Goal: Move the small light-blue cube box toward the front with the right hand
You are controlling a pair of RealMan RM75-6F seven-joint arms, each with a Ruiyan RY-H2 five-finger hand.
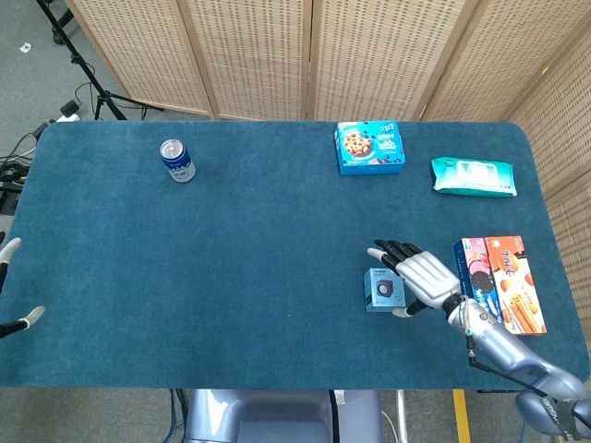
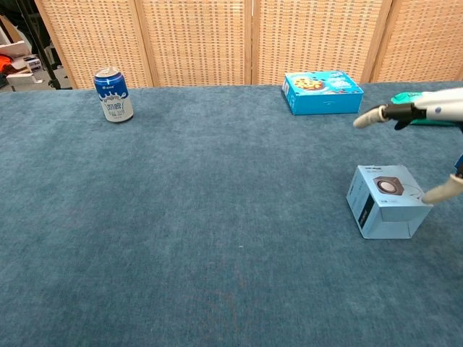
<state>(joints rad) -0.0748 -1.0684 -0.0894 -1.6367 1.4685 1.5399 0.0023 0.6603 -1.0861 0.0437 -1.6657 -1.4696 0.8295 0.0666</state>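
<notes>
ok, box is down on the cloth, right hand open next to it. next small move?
Probably draw the right hand back and up, away from the light-blue box. The box sits flat on the table near the front edge, nothing grips it, and the fingers are spread above and beside it. One fingertip lies close by its right side, so retreat sideways to avoid nudging it.

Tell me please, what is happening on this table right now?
A two-armed robot is moving a small light-blue cube box. The box sits on the blue table near the right front, and the right hand is beside it, fingers spread, holding nothing. The left hand is at the table's left edge.
</notes>
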